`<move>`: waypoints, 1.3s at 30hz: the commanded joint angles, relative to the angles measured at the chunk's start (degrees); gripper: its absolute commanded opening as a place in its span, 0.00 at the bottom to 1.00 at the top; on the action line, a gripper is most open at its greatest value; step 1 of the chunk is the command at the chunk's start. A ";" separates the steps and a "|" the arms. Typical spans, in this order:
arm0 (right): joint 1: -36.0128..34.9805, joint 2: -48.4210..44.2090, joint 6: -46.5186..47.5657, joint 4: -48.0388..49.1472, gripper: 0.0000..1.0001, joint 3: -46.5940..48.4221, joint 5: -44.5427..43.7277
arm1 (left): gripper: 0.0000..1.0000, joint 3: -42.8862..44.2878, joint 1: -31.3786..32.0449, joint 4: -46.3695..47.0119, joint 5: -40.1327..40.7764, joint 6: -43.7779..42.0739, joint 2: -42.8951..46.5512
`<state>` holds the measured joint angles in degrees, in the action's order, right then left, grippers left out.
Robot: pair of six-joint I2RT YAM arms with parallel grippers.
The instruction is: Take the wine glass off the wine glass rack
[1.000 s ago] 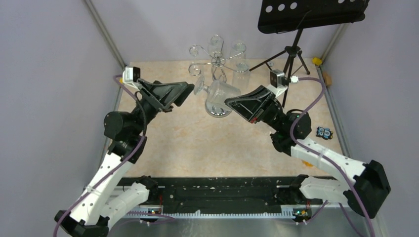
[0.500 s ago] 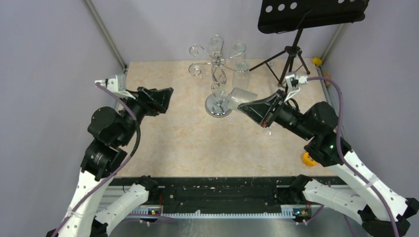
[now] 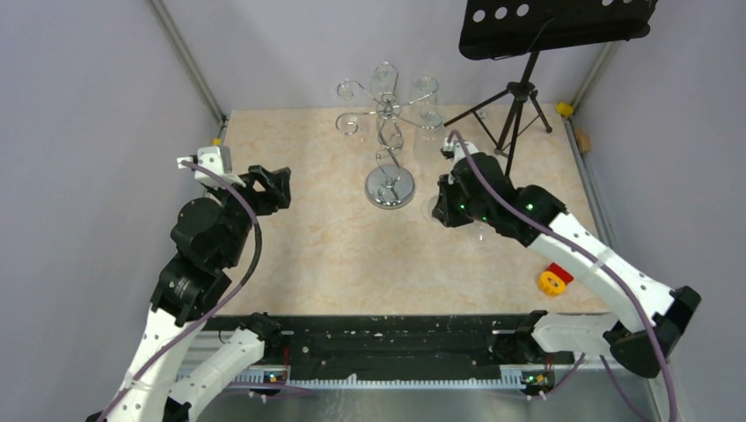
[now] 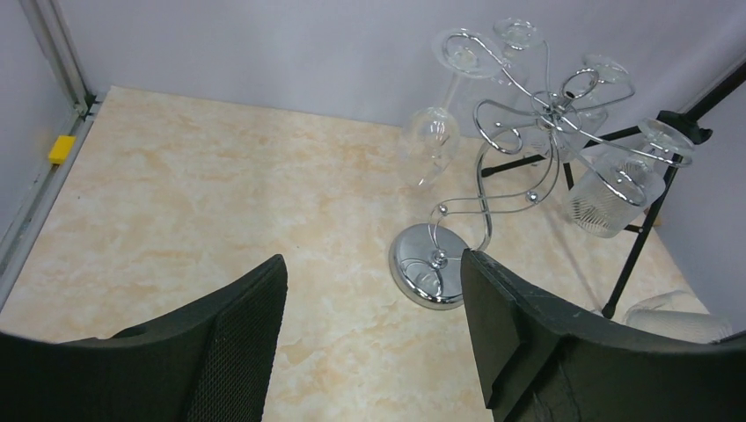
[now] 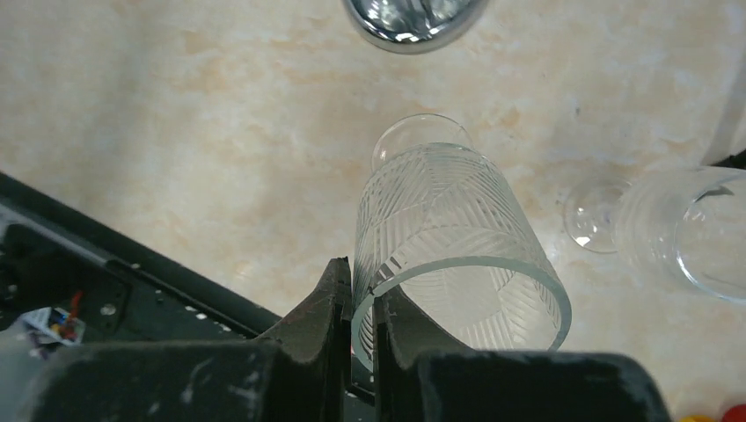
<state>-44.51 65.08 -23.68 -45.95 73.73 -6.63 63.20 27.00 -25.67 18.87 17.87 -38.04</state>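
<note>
Swinging clear of rack (image 3: 391, 187), lowered wine glass (image 5: 440, 237), rim pinched tight in R gripper (image 5: 362, 294). Pulled L gripper (image 4: 374, 294) back, jaws spread, empty. Removal basically done, prob. only set-down left.

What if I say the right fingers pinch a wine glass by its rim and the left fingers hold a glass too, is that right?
Not quite. The left fingers are open and hold nothing, as the left wrist view shows. The right fingers do pinch the wine glass by its rim.
</note>
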 commanded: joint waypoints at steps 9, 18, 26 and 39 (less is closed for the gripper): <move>-0.31 7.72 -0.56 5.85 0.00 -7.59 -9.73 | 0.77 -2.53 -0.11 2.54 2.10 -1.14 0.76; -0.09 10.43 -0.75 8.70 0.00 -12.35 -11.00 | 0.77 -3.29 -0.09 2.12 2.33 -0.67 1.43; 1.39 11.61 -0.86 11.20 0.00 -15.20 -10.00 | 0.77 -3.77 -0.15 1.85 2.18 -0.47 2.16; 2.34 13.00 -1.24 10.47 0.07 -15.84 -9.81 | 0.77 -4.28 -0.13 2.12 1.43 0.76 2.04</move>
<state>-42.96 78.46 -25.12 -37.71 56.99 -15.33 59.35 27.00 -25.74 20.47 17.91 -36.21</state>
